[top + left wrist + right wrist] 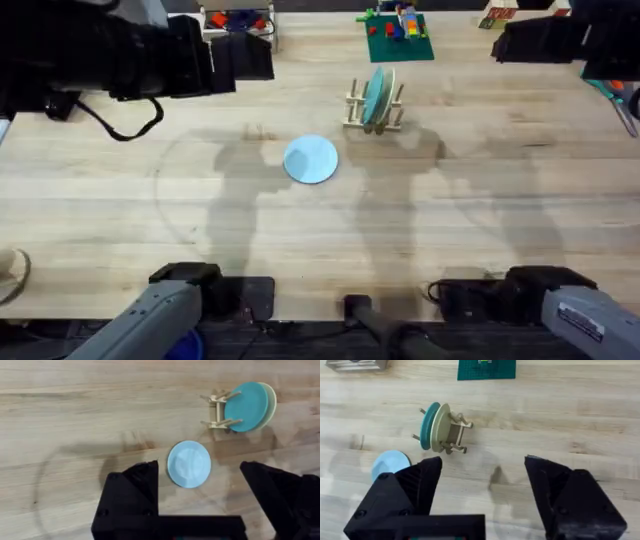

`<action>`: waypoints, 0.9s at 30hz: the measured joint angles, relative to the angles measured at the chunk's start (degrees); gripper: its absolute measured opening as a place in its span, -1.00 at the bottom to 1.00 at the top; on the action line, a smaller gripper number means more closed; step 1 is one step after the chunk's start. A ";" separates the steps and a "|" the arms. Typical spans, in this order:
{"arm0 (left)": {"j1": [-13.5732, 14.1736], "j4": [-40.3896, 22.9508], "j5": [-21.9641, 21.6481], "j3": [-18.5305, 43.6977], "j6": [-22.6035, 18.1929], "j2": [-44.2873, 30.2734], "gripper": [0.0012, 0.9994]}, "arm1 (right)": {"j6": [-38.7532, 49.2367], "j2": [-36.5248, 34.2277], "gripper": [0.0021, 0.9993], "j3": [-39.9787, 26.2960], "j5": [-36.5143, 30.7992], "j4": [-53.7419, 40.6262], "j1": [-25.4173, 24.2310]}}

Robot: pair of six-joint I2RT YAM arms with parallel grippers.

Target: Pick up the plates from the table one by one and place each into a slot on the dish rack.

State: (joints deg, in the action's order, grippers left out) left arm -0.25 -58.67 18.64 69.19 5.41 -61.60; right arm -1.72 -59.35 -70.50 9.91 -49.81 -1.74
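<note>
The pale blue plate (311, 159) lies flat on the table (120, 210) near the middle, well apart from both arm bases; in the overhead view the dish rack (374, 108) stands up and away from it toward about one o'clock, with a teal plate (375, 96) and a cream plate (386, 92) already upright on edge in its slots; the left claw (200, 495) hangs above the table with its black fingers spread wide and nothing between them, and in its own camera the blue plate sits just ahead of the gap, nearer the left finger; the right claw (482, 490) is likewise spread wide and empty, but the blue plate lies off beyond its left finger, so I judge the left arm better lined up; being round and flat, the plate has no long axis, so the grip probably has to catch its rim.
</note>
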 joint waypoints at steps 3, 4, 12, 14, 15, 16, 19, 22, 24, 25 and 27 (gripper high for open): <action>0.00 -0.48 1.81 0.00 0.02 0.00 0.99 | 0.00 0.00 0.99 0.00 0.00 0.05 0.00; 0.00 -0.50 2.61 0.00 0.03 0.00 0.99 | 0.00 0.00 0.99 0.00 0.00 0.05 0.00; 0.00 -0.50 6.70 0.00 0.20 0.00 0.99 | 0.01 0.00 0.99 0.00 0.02 0.09 0.00; 0.00 -0.57 7.40 0.00 0.20 0.00 0.99 | 0.00 0.00 0.99 0.00 0.00 0.07 0.00; 0.00 -0.73 7.56 0.00 0.22 0.00 0.99 | 0.01 0.00 0.99 0.00 0.02 0.10 0.00; 0.00 -0.89 7.71 0.00 0.20 0.01 0.99 | 0.00 0.00 0.99 0.00 0.00 0.09 0.00; 0.00 -1.15 8.11 0.00 0.43 0.00 0.74 | 0.02 0.00 0.99 0.00 0.01 0.09 0.00; 0.00 -1.14 8.44 0.00 0.63 0.00 0.03 | 0.00 0.00 0.99 0.00 0.02 0.07 0.00; 0.00 -1.14 8.60 0.00 0.61 0.00 -0.56 | 0.00 0.00 0.99 0.00 0.02 0.08 0.00; 0.00 -1.14 8.62 0.00 0.62 0.00 -0.78 | 0.01 0.00 0.99 0.00 0.01 0.09 0.00; 0.00 -1.18 8.62 0.00 0.61 0.00 -0.91 | 0.00 0.00 0.99 0.00 0.00 0.07 0.00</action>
State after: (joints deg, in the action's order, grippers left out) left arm -0.25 -59.85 27.27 69.19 6.02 -61.60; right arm -1.71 -59.35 -70.50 9.91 -49.74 -1.74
